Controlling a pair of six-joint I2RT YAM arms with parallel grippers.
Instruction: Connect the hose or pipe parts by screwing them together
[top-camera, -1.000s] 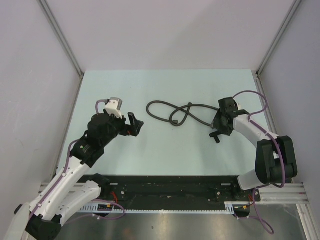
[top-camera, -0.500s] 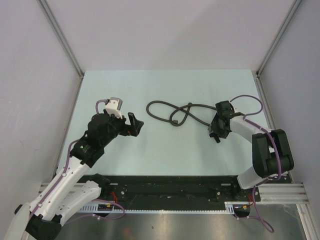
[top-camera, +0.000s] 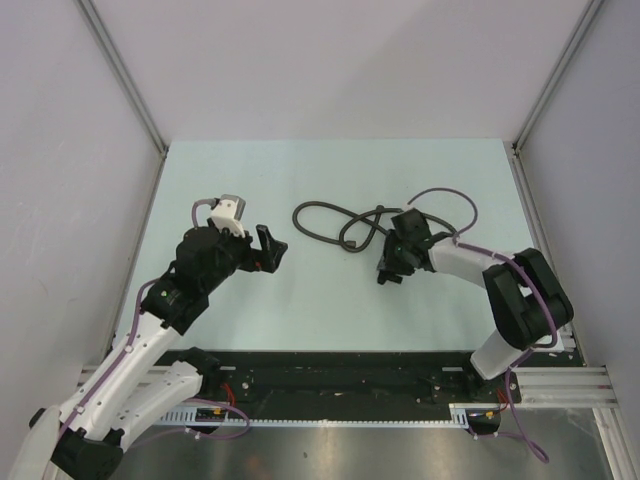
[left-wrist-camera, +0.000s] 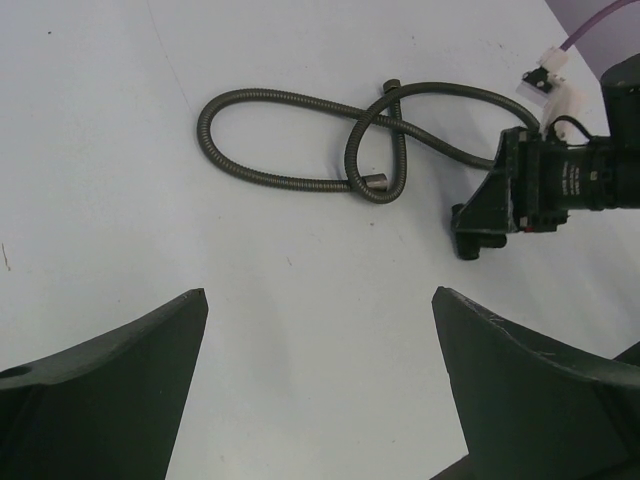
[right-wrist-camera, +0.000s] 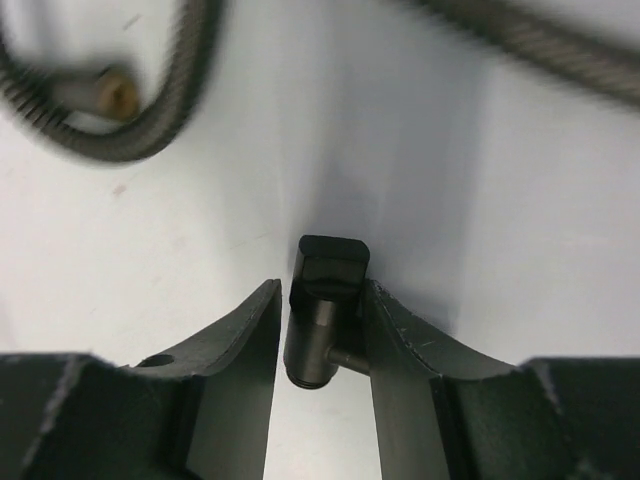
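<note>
A thin dark ribbed hose (top-camera: 330, 222) lies looped and crossed over itself on the pale table, and it also shows in the left wrist view as hose (left-wrist-camera: 290, 180). Its small metal end (left-wrist-camera: 375, 183) rests inside the loop; that end (right-wrist-camera: 112, 92) is blurred at the upper left of the right wrist view. My right gripper (top-camera: 390, 272) sits just right of the loop, still part open around a short black fitting (right-wrist-camera: 325, 300) with a threaded bottom and a flat cap. My left gripper (top-camera: 268, 245) hovers left of the hose, open, its jaws (left-wrist-camera: 320, 295) holding nothing.
Grey walls and slanted metal posts (top-camera: 125, 80) close in the table on the left, back and right. A black rail (top-camera: 340, 375) runs along the near edge. A purple cable (top-camera: 440, 195) arches over the right wrist.
My right gripper has moved left toward the hose loop with the black fitting between its jaws, and the jaws have narrowed on it. The left arm has not moved.
</note>
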